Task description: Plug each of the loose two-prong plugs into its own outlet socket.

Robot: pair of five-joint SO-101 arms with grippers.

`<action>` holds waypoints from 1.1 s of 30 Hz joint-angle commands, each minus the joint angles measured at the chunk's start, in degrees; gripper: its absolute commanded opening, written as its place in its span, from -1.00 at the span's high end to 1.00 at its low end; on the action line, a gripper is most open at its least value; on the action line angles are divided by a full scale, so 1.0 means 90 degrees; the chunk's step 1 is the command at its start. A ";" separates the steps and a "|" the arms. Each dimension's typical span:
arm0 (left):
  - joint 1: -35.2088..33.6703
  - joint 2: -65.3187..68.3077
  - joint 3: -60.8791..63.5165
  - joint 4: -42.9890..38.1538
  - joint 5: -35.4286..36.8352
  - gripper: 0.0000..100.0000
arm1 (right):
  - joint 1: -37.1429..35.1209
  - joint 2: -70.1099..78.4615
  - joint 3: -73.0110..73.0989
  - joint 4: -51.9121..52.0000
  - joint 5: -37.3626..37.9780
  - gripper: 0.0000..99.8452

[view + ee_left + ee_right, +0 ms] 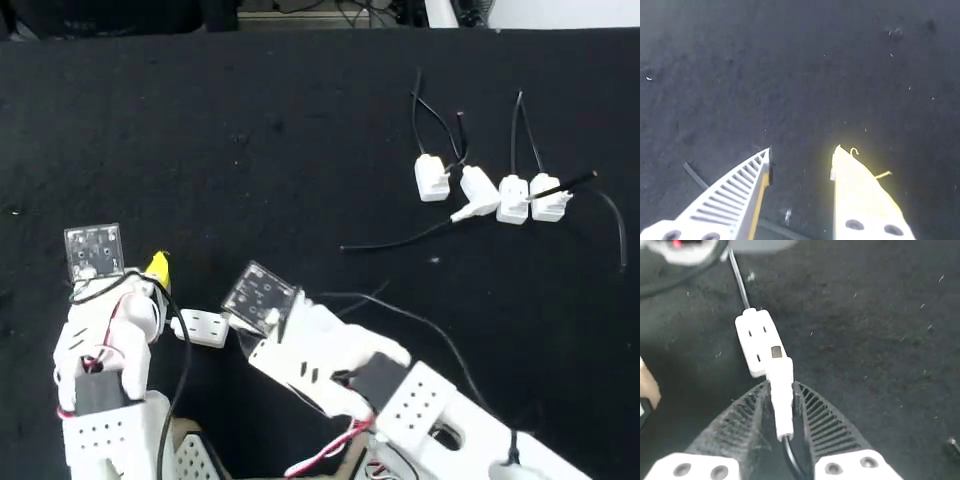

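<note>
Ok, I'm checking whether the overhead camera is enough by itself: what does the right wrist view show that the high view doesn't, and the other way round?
Right wrist view, not high view: the right hand clamped on a white plug, whose front end meets the outlet strip at one socket. The strip's slots are visible. Whether the prongs are seated I cannot tell.
High view, not wrist view: four loose plugs lying together far across the table.
Both: the outlet strip and the black table.

White plastic outlet block [205, 327] lying near-left on black cloth tabletop [250, 130].
One white two-prong plug [781, 390] is touching its end; other plugs [480, 188] are lying far right.
</note>
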 commanded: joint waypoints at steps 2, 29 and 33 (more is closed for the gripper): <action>-0.0073 0.1748 -0.0786 -0.0694 -0.0059 0.60 | -0.0147 0.0728 -0.0689 0.0098 -0.0068 0.98; 0.0112 0.7023 -0.2554 -0.1368 -0.0733 0.60 | -0.0821 0.2789 -0.0943 -0.0928 -0.0059 0.98; 0.0444 0.7043 -0.2779 -0.0576 -0.1172 0.60 | -0.0420 0.3150 -0.1216 -0.0928 -0.0059 0.98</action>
